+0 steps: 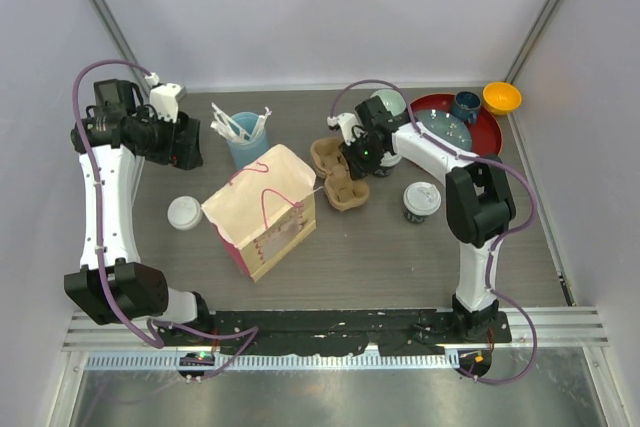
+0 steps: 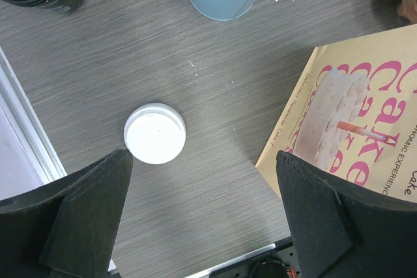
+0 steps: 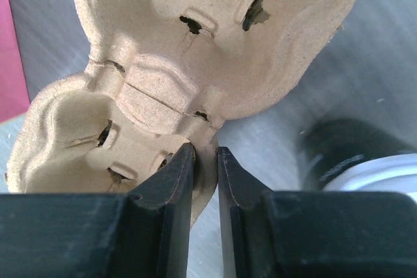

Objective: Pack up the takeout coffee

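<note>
Right gripper (image 3: 204, 159) pinches the thin rim of the carrier (image 3: 195, 63), jaws nearly closed on the moulded pulp, in what looks like an early step of the packing: placing the tray where the coffees can be seated. Left gripper (image 2: 203, 161) hangs with jaws spread wide and empty above a squat white tub, centre left of the overhead frame beside the bag (image 1: 265, 212). The two cups stand centre right, near the carrier. Both cups are black with smooth round white lids. The carrier is rough, fibrous and lobed, slit at the cup seats; the bag is stiff tan paper printed in pink. The next move likely calls for a gentle pull, since the pulp edge could tear or slip
</note>
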Controlling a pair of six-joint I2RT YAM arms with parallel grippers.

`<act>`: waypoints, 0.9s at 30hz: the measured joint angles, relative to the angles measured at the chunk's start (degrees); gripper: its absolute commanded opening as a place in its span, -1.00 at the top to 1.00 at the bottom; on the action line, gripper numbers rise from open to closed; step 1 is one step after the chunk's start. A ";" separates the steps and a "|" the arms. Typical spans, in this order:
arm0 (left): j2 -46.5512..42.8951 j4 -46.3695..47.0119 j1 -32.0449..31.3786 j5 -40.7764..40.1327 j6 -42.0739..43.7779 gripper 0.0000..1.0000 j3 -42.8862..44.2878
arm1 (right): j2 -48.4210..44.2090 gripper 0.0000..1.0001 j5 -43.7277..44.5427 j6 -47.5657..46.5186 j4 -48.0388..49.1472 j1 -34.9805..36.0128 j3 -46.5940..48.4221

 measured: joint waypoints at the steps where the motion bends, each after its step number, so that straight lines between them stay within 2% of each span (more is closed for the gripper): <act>1: 0.00 -0.02 0.00 0.13 0.11 -0.92 0.00 | -0.44 0.94 0.00 0.02 -0.09 0.20 -1.18; 3: 0.00 -0.04 0.00 0.55 0.55 -0.92 0.00 | -1.40 0.93 0.07 0.31 -0.28 0.90 -3.43; 6: 0.00 -0.07 0.00 0.96 0.85 -0.92 -0.02 | -2.01 0.71 1.05 1.97 -0.74 1.64 -4.72; 7: -0.02 -0.09 0.00 1.01 0.92 -0.93 -0.04 | -2.14 0.48 1.62 2.69 -0.90 1.88 -5.03; 9: -0.02 -0.11 0.00 1.09 1.14 -0.92 -0.15 | -2.56 0.22 2.43 4.00 -1.14 2.16 -5.70; 12: -0.04 -0.24 0.00 1.25 1.40 -0.93 -0.28 | -3.65 0.05 3.63 6.14 -3.19 2.23 -6.19; 21: -0.04 -0.35 0.00 1.64 2.38 -0.92 -0.44 | -10.78 -0.11 5.88 9.75 -3.39 3.76 -3.93; 27: -0.04 -0.42 0.00 1.88 2.43 -0.93 -1.05 | -11.63 -0.12 10.82 12.59 5.64 11.76 -3.91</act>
